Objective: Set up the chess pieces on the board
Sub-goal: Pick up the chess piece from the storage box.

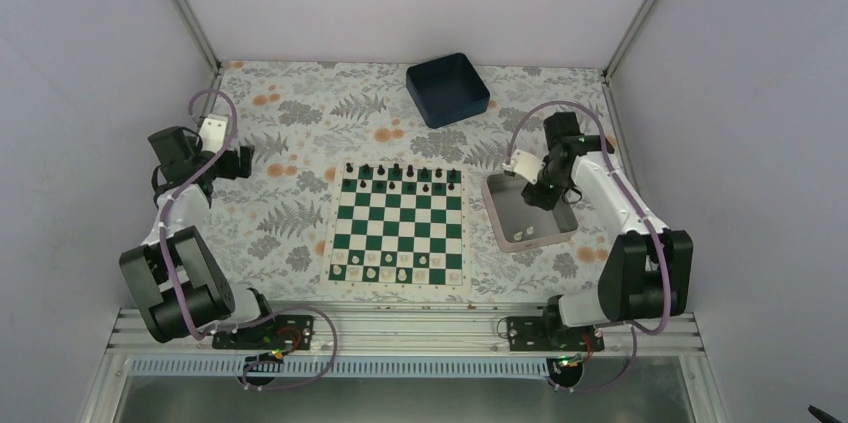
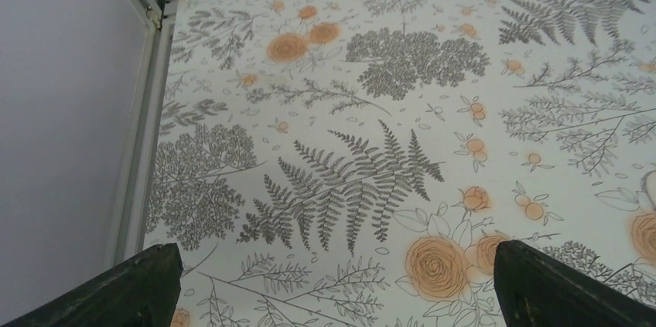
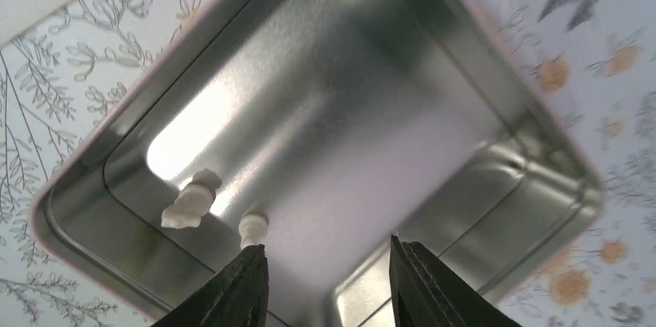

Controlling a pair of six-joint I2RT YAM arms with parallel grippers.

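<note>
The green and white board (image 1: 400, 225) lies mid-table, with black pieces (image 1: 400, 175) along its far row and white chess pieces (image 1: 385, 265) on its two near rows. Two more white pieces lie in the silver tray (image 1: 506, 215) right of the board; the right wrist view shows a knight-like one (image 3: 189, 203) and a small pawn-like one (image 3: 253, 228). My right gripper (image 3: 326, 253) is open above the tray floor, its fingers well above and behind the small piece. My left gripper (image 2: 336, 257) is open and empty over the floral cloth at the far left.
A dark blue square bin (image 1: 447, 89) stands at the back, beyond the board. Metal frame posts run up at the back corners. The floral cloth (image 1: 290, 123) covers the table between board and left arm.
</note>
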